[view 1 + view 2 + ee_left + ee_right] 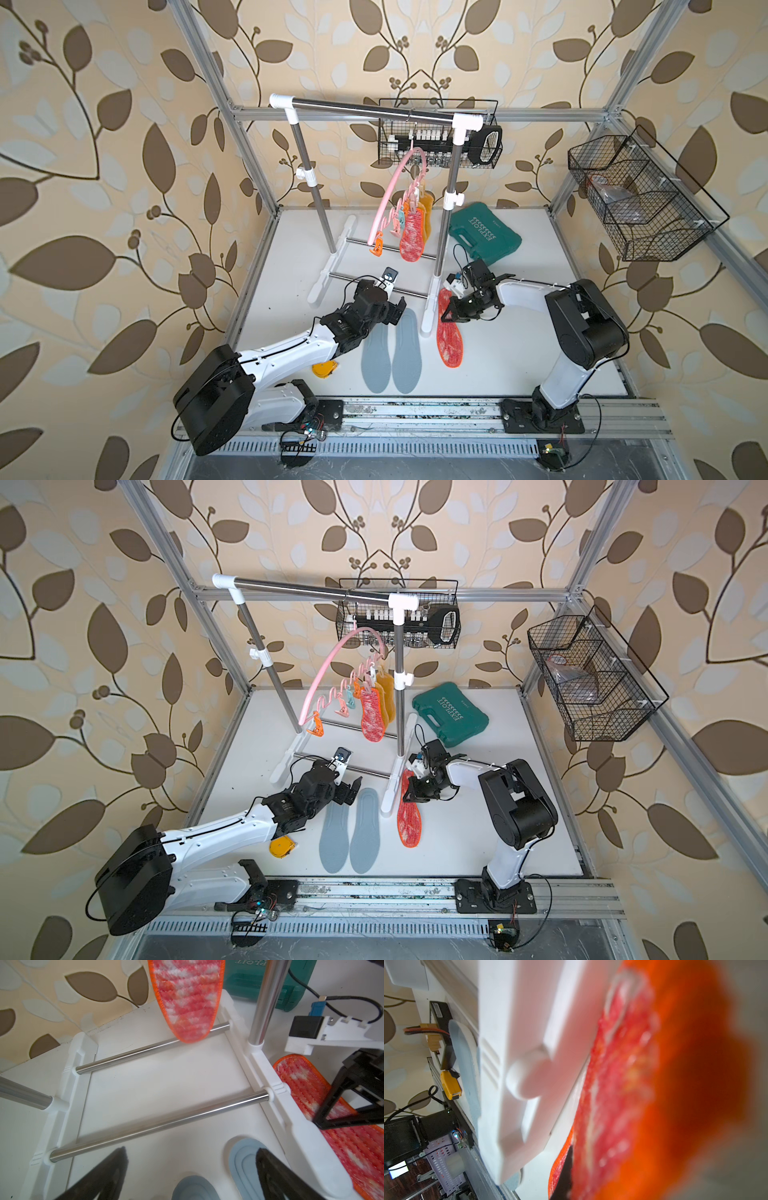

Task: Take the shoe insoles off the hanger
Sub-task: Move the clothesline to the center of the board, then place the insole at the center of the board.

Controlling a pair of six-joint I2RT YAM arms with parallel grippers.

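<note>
Both top views are brightly, evenly lit, with soft shadows cast on the table [498,361] and lines bowed toward the edges. Glare is seen on the steel rack bars [166,1123] in the left wrist view, and the red-orange insole [623,1084] is blurred in the right wrist view.

A green tool case [484,232] lies on the table [519,353] beside the garment rack [365,109].
</note>
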